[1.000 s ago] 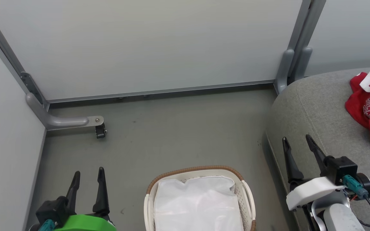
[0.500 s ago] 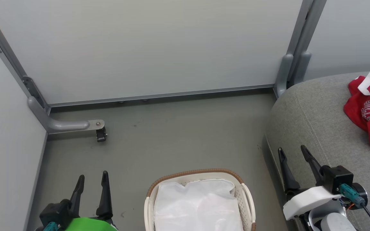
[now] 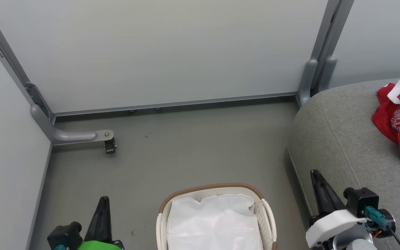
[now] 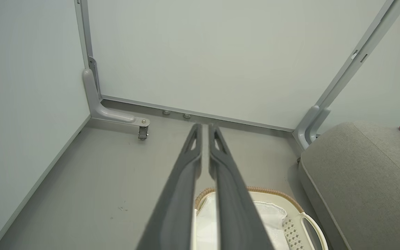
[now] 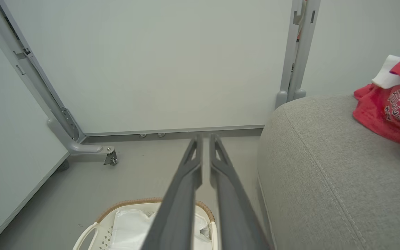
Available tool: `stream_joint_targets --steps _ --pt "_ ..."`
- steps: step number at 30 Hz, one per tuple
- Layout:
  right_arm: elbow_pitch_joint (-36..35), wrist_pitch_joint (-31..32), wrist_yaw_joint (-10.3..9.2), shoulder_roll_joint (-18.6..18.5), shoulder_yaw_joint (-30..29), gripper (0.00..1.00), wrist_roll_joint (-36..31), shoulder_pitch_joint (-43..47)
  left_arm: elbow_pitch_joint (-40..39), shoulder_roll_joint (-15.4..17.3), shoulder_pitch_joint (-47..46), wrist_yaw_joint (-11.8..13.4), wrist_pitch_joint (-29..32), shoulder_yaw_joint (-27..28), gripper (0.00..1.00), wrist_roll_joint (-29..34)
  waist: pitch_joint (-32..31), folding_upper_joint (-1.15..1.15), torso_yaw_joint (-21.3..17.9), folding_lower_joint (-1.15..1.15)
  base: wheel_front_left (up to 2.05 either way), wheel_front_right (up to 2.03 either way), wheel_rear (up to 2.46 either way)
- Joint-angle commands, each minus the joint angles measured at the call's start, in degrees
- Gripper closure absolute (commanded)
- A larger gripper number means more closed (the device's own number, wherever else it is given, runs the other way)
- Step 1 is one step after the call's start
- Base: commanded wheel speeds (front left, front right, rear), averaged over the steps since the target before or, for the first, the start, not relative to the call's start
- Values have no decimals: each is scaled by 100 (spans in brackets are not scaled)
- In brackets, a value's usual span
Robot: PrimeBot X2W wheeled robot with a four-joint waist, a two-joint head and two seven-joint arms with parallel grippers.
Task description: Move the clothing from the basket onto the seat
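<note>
The clothing (image 3: 399,118) is lying on the seat (image 3: 342,132), bunched in a red heap with a white trim piece poking out at its top, and part of it is running off the right edge of the head view. The basket (image 3: 207,187) is sitting on the floor just left of the seat, and it is showing nothing but its white liner (image 3: 214,222) (its near end is cut off by the bottom of the view, so that part cannot be checked).

The left gripper (image 3: 103,205) is hovering low on the basket's left with its fingers brought together, and its own wrist view is showing only a hairline slit between them and nothing held. The right gripper (image 3: 315,175) is hanging over the seat's near left edge, likewise pressed closed and empty.

From the right gripper the clothing is lying ahead and to the right, well apart across bare cushion. The right arm is by far the nearer one, since the basket and the seat's corner are standing between the left gripper and the heap. Judging by the bare liner, the move is looking not yet done, and both arms are appearing parked rather than reaching.
</note>
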Motion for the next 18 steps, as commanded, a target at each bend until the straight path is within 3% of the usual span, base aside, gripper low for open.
stream_joint_targets --steps 1,2,18 --pt "-21 49 0 -5 -32 100 155 -41 -35 0 -22 -1 40 25 100 -142 2 0 -4 0 0 0 0" --pt "-30 148 0 -8 -78 100 505 -58 -55 2 -60 -3 131 72 100 -454 7 0 -12 0 0 0 0" --pt "-128 557 -1 -19 -253 100 2107 -87 -157 10 -240 -12 554 290 100 -1874 32 2 -54 0 0 0 0"
